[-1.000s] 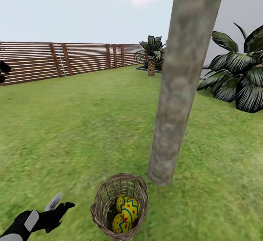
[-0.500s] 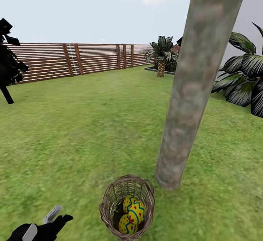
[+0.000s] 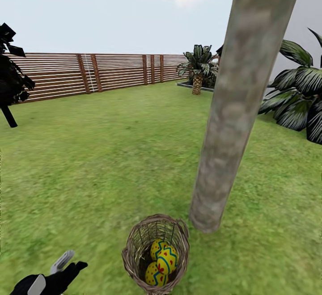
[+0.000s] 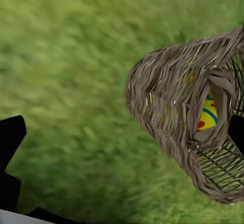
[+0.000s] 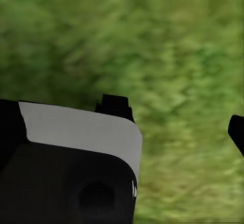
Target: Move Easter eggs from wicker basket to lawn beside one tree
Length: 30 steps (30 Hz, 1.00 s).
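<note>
The basket (image 3: 155, 254) sits on the grass (image 3: 98, 161) right beside the tree (image 3: 232, 107), all three eggs (image 3: 162, 261) inside. Left hand (image 3: 67, 266), open and empty, is just beside the basket. I'd come straight down on the top egg. Right hand (image 5: 178, 127) looks open too.

The wicker basket (image 3: 154, 254), brown and open-woven, is set upright on the lawn (image 3: 98, 161) just beside the foot of the tree (image 3: 232, 107). The three Easter eggs (image 3: 162, 261), yellow with blue zigzags and red marks, are piled together inside it. The pale mottled trunk is seen slightly tilted.
</note>
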Motion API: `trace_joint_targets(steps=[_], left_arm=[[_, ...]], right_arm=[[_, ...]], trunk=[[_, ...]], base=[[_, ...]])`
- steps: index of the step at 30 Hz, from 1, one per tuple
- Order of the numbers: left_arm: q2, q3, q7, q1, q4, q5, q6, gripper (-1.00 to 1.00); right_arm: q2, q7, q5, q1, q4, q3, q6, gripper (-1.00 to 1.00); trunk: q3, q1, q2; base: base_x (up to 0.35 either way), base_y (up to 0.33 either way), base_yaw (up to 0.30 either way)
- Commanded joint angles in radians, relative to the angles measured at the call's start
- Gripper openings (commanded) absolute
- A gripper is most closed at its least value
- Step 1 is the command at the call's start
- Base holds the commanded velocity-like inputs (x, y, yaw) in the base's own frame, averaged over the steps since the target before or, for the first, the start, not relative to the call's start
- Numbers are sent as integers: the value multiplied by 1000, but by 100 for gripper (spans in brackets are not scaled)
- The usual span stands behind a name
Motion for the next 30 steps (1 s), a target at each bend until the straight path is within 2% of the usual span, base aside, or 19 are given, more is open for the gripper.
trace_joint_targets(steps=[1,9,15,17,19,21,22,24,25,26,27,29,30], left_arm=[[0,5,0,0,-1,8,-4,100],[2,6,1,0,31,7,-28,100],[3,5,-1,-1,35,6,-27,100],[2,5,-1,-1,35,6,-27,100],[1,5,-1,-1,35,6,-27,100],[1,5,-1,0,35,5,-27,100],[2,5,-1,0,35,5,-27,100],[2,5,-1,0,35,5,-27,100],[2,5,-1,0,35,5,-27,100],[2,5,-1,0,35,5,-27,100],[2,5,-1,0,35,5,-27,100],[1,4,-2,-1,35,6,-26,100],[0,2,-2,-1,34,7,-26,100]], right_arm=[[-2,-4,7,-2,4,-9,-7,100],[-11,-3,10,-2,-19,-6,-5,100],[-10,-5,24,-3,-106,1,18,100],[-8,-5,59,-6,-148,9,83,100],[-6,-1,93,-12,-223,13,201,100],[-3,6,110,-17,-329,15,311,100],[31,13,118,-20,-493,19,436,100],[70,15,121,-21,-581,25,512,100],[126,16,121,-26,-717,99,616,100],[135,18,119,-26,-751,143,639,100],[146,22,114,-27,-803,219,676,100],[164,27,89,-28,-908,327,748,100],[169,28,70,-28,-954,357,778,100]], trunk=[[-1,0,-1],[-1,0,-1],[-1,0,-1],[-1,0,-1],[-1,0,-1],[-1,0,-1],[-1,0,-1],[-1,0,-1],[-1,0,-1],[-1,0,-1],[-1,0,-1],[-1,0,-1],[-1,0,-1]], base=[[-224,0,0],[-314,0,0],[-283,0,0],[-69,0,0],[-28,0,0],[-12,0,0],[-2,0,0],[-1,0,0],[0,0,0],[0,0,0],[0,0,0],[0,0,0],[0,0,0]])
